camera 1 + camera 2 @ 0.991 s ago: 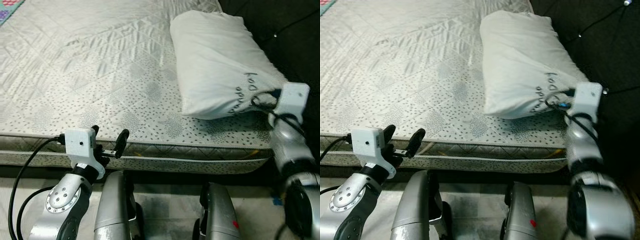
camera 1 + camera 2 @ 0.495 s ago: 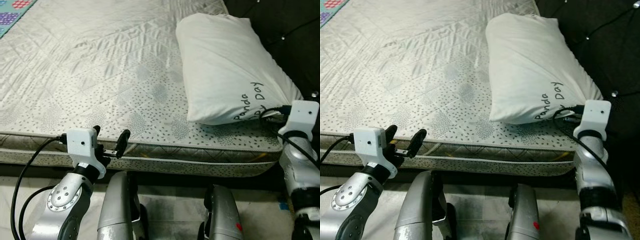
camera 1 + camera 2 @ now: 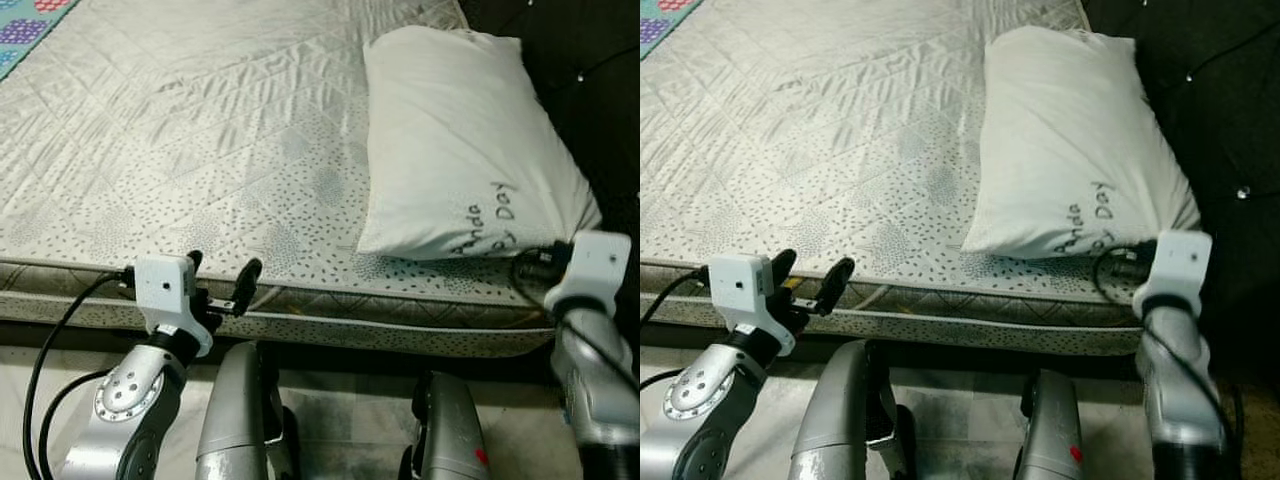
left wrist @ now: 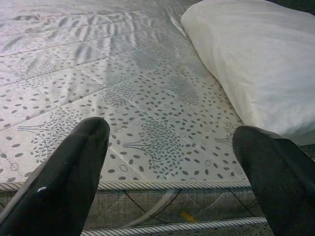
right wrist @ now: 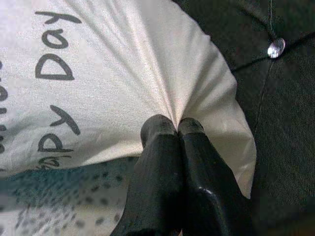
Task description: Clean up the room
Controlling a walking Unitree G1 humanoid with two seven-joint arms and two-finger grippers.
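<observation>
A white pillow [image 3: 468, 150] with dark lettering lies on the right side of the bed's quilted mattress [image 3: 180, 150], against the dark tufted headboard [image 3: 590, 80]. My right gripper [image 5: 172, 129] is shut on the pillow's near corner [image 5: 197, 105], pinching the cloth into folds; in the left eye view its white wrist block [image 3: 592, 264] sits just off that corner. My left gripper [image 3: 220, 285] is open at the mattress's near edge, its fingers [image 4: 64, 177] spread over the patterned border with nothing between them.
A colourful patterned cover [image 3: 25, 25] shows at the bed's far left corner. The mattress's piped front edge [image 3: 330, 320] runs across just ahead of me. Pale floor [image 3: 340, 410] and my silver legs [image 3: 235, 420] are below it.
My right gripper has drawn back toward me and downward, still pinching the pillow's corner, and the pillow has shifted with it. The camera has also moved slightly. The left arm is as before.
</observation>
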